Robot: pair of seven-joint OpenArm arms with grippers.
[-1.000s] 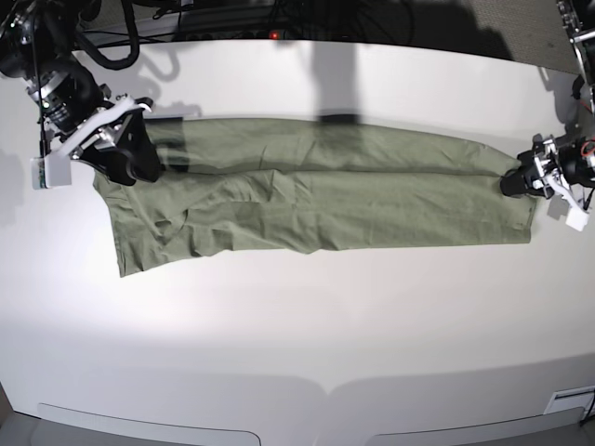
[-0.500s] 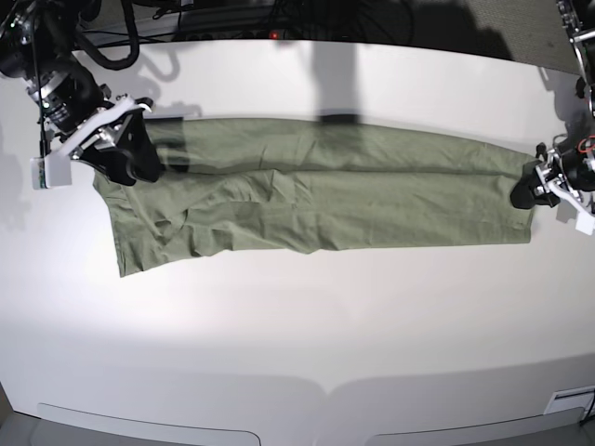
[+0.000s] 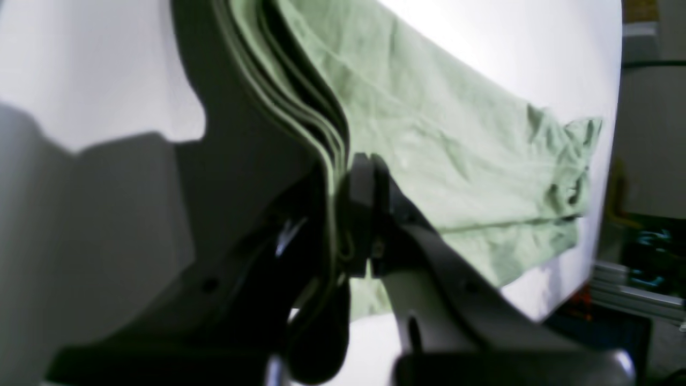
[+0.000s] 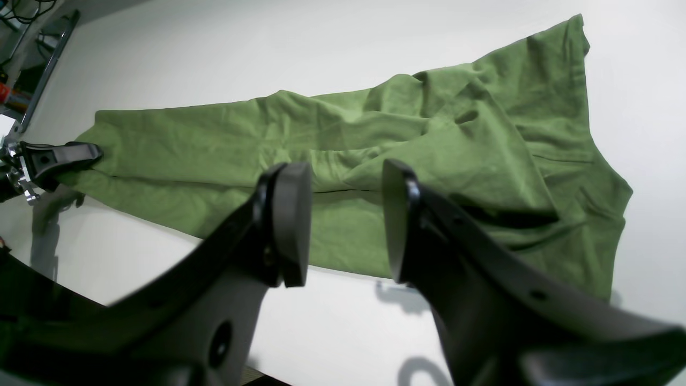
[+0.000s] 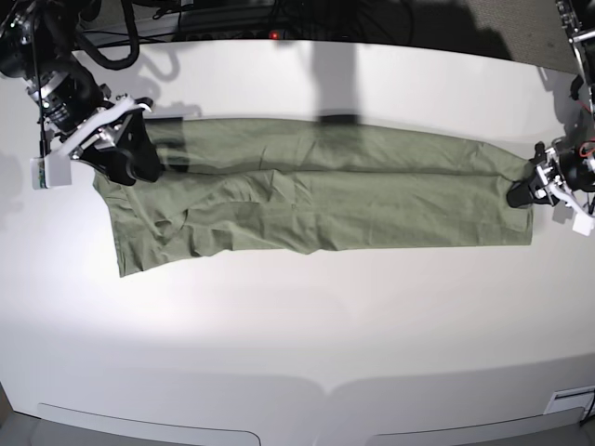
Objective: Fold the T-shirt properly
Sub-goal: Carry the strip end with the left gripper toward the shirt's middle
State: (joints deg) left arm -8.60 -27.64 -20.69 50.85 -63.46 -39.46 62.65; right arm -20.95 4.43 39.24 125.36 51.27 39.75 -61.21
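Observation:
The sage-green T-shirt (image 5: 325, 195) lies on the white table (image 5: 297, 334) as a long, wrinkled strip folded lengthwise, running left to right. My left gripper (image 5: 517, 192) is at the strip's right end. In the left wrist view, my left gripper (image 3: 343, 177) is shut on several stacked layers of the T-shirt (image 3: 429, 123) at its edge. My right gripper (image 5: 139, 165) hovers over the strip's left end. In the right wrist view, my right gripper (image 4: 343, 220) is open and empty above the T-shirt (image 4: 375, 134).
Dark cables and equipment (image 5: 232, 19) line the table's back edge. The other arm's gripper (image 4: 53, 158) shows at the cloth's far end in the right wrist view. Bare white tabletop fills the front half.
My left gripper shifted slightly right at the shirt's right end, keeping hold of the cloth. The right arm has not moved.

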